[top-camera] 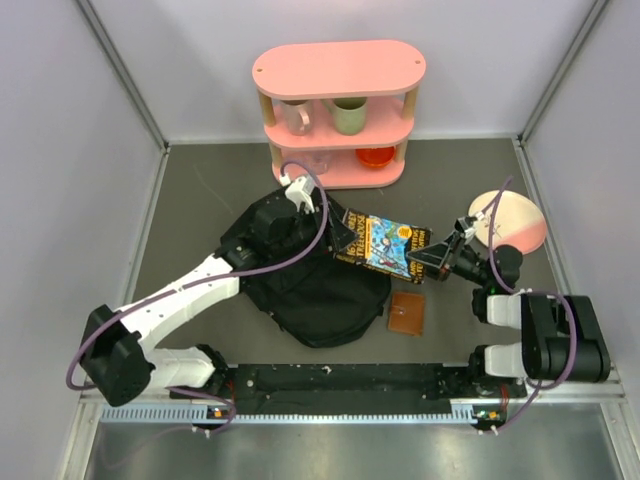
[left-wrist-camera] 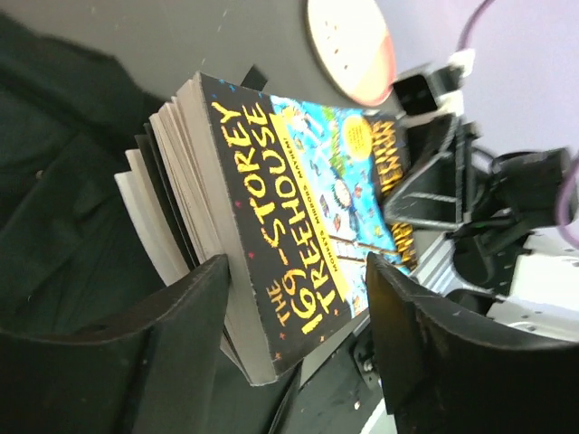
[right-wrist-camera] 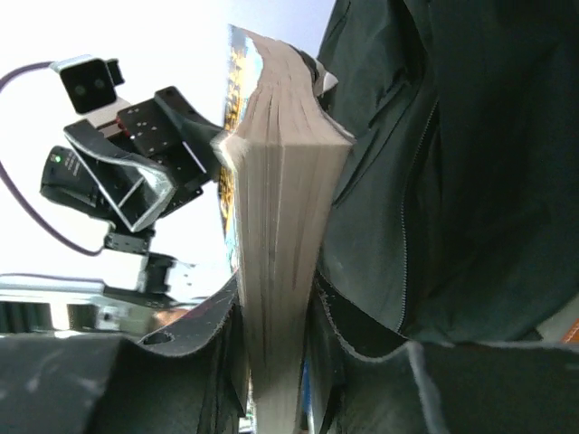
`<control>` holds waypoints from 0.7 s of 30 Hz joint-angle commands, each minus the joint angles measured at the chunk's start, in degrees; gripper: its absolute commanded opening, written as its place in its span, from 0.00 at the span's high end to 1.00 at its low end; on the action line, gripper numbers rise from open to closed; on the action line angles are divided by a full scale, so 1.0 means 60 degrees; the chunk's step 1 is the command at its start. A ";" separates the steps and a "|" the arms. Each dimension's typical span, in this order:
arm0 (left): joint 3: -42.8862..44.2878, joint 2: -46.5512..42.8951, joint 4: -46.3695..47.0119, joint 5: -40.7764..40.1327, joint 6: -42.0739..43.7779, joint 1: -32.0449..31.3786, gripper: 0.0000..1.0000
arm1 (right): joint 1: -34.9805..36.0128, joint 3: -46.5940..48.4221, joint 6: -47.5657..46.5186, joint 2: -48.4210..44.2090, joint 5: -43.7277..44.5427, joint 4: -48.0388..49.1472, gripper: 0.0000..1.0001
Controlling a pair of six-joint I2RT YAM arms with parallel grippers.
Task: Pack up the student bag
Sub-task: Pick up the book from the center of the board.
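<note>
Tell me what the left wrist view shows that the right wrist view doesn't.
Left wrist only: the book's front cover with its readable title, the pink-and-white plate, and the left fingers standing apart on either side of the book's corner. Right wrist only: the page edge clamped between the right fingers. Both: the book and the black student bag, plus a glimpse of the opposite arm.
</note>
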 commanded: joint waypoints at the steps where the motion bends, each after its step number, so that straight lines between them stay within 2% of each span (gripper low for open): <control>1: -0.1098 -0.0494 -0.0009 0.0221 -0.0657 -0.0160 0.30 | 0.0219 0.0154 -0.2756 -0.1354 -0.0054 -0.2983 0.74; 2: -0.1349 -0.0538 0.0224 0.0266 -0.0919 -0.0160 0.28 | 0.0292 0.0372 -0.3516 -0.1662 0.0135 -0.4194 0.72; 3: -0.1801 -0.0553 0.0285 0.0310 -0.1053 -0.0160 0.25 | 0.0365 0.0562 -0.5322 -0.2419 0.0325 -0.5859 0.69; 4: -0.1994 -0.0554 0.0329 0.0397 -0.1141 -0.0160 0.24 | 0.0395 0.0811 -0.6283 -0.2760 0.0646 -0.8863 0.61; 5: -0.2156 -0.0539 0.0344 0.0601 -0.1243 -0.0160 0.23 | 0.0728 0.1292 -0.7090 -0.3155 0.1563 -1.0271 0.53; 6: -0.2360 -0.0510 0.0329 0.0647 -0.1288 -0.0160 0.21 | 0.0761 0.1413 -0.7997 -0.3608 0.1935 -1.1083 0.49; 7: -0.2464 -0.0452 0.0344 0.0749 -0.1390 -0.0160 0.20 | 0.0761 0.1414 -0.8137 -0.3772 0.2142 -1.1424 0.41; 9: -0.2727 -0.0320 0.0605 0.0837 -0.1552 -0.0160 0.20 | 0.0776 0.1108 -0.7877 -0.3818 0.2217 -1.1312 0.31; 13: -0.2758 0.0119 0.0491 0.0852 -0.1508 -0.0175 0.18 | 0.0776 0.0478 -0.7231 -0.2928 0.1982 -0.9994 0.23; 18: -0.2509 0.0675 0.0197 0.1055 -0.1274 -0.0160 0.17 | 0.0776 0.0462 -0.7289 -0.2397 0.2100 -0.9583 0.16; 21: -0.2392 0.1201 0.0344 0.1378 -0.1215 -0.0160 0.17 | 0.0790 0.0535 -0.7216 -0.2047 0.1895 -0.9233 0.15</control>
